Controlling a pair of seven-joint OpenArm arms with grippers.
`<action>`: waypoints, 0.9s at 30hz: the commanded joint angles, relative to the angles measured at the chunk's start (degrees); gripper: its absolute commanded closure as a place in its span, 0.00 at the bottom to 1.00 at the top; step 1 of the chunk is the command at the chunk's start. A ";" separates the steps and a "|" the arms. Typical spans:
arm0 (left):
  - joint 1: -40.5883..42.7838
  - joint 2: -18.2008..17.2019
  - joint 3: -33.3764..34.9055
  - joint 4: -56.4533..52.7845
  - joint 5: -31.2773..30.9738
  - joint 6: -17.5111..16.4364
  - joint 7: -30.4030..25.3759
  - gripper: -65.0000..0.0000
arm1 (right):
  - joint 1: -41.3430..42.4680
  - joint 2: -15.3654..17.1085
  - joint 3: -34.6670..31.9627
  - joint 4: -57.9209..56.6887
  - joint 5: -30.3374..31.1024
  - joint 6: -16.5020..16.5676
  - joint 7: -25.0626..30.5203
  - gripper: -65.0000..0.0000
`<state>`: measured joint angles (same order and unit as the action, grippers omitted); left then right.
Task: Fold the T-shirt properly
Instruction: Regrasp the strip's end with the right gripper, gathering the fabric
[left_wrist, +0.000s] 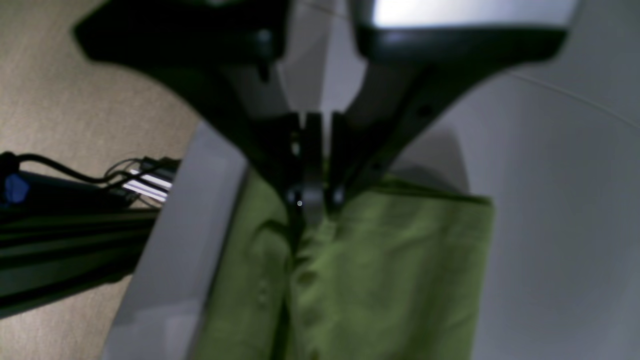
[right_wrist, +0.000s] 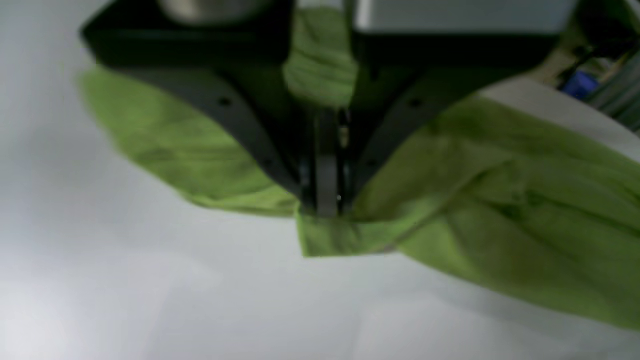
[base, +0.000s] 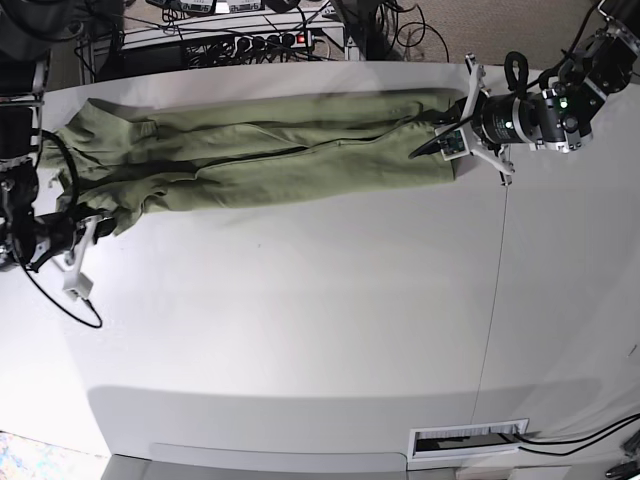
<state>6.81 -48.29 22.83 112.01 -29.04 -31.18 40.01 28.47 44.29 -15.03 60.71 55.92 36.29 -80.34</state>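
Left gripper (left_wrist: 312, 200): pinched T-shirt (base: 270, 160) edge at one end.
Right gripper (right_wrist: 325, 207): clamped a folded corner at the opposite end.
T-shirt: stretched between both, along the worktop's (base: 300, 330) far side.

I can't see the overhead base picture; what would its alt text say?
An olive-green short-sleeved T-shirt of thin fabric lies stretched into a long narrow band across the far side of a white table. The left gripper pinches one end and the right gripper the other; cables crowd the far edge.
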 joint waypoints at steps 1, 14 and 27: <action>-0.61 -0.92 -0.50 0.76 -0.59 -0.20 -1.05 1.00 | 0.90 2.29 0.46 1.73 0.63 0.31 0.34 1.00; -0.61 -0.90 -0.50 0.74 -0.59 -0.20 -1.07 1.00 | -8.74 11.61 0.46 10.56 1.73 0.35 0.34 1.00; -0.66 -0.92 -0.52 1.01 -0.35 -0.17 -0.39 0.67 | -10.69 8.04 0.48 11.63 1.64 0.35 0.34 1.00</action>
<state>6.79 -48.29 22.83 112.03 -28.99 -31.18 40.34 16.53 50.70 -15.18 71.70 57.06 36.29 -80.27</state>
